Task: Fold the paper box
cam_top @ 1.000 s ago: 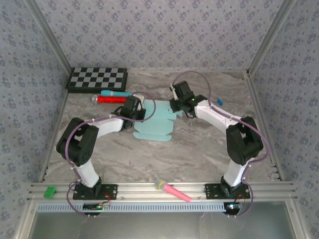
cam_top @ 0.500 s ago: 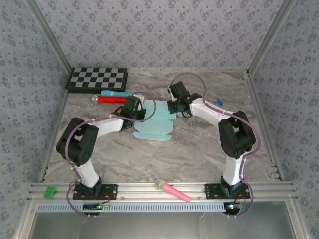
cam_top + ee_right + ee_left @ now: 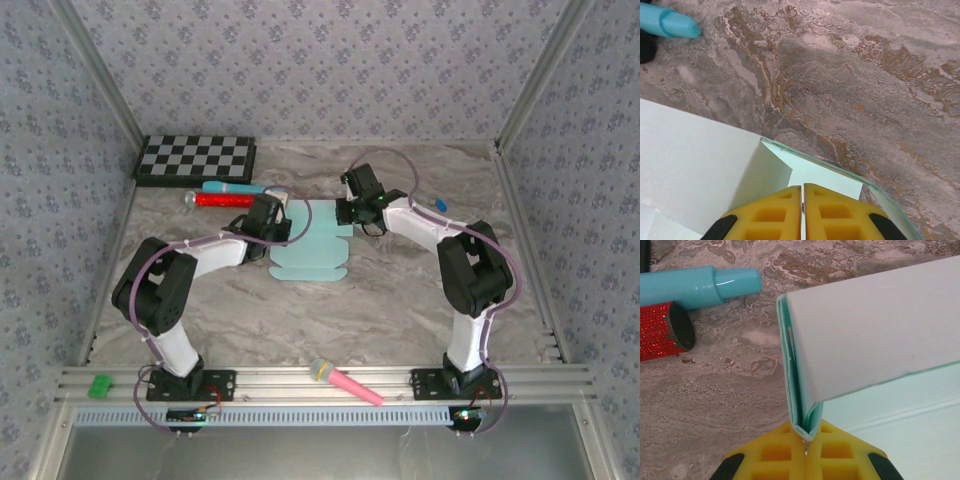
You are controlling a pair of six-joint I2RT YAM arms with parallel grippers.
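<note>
Top view first: the box (image 3: 312,243) lies at the middle of the table (image 3: 400,300), a pale aqua sheet with its near part flat on the marble and its far end lifted between the two arms. The left claw (image 3: 277,218) sits at the sheet's upper left edge, the right claw (image 3: 349,213) at its upper right edge, both down low on the card.

Over to the left wrist: the left claw (image 3: 805,434) is closed tight, yellow fingers (image 3: 775,452) pinching a folded edge of the box (image 3: 875,340), which rises from the tips as a doubled strip. A broad pale panel leans away to the right, with flat aqua card below it at lower right. A teal pen (image 3: 695,285) and a red glitter tube (image 3: 660,330) lie side by side on the marble in the upper left.

Right wrist now: the right claw (image 3: 803,192) is closed too, fingertips (image 3: 770,210) pressed together on a flap of the box (image 3: 695,165) at the bottom of the frame. The card fills the lower left; bare marble fills most of the rest.

Elsewhere in the top view, a checkerboard (image 3: 196,159) rests at the upper left, and a pink microphone (image 3: 345,382) lies on the near rail between the arm bases.
</note>
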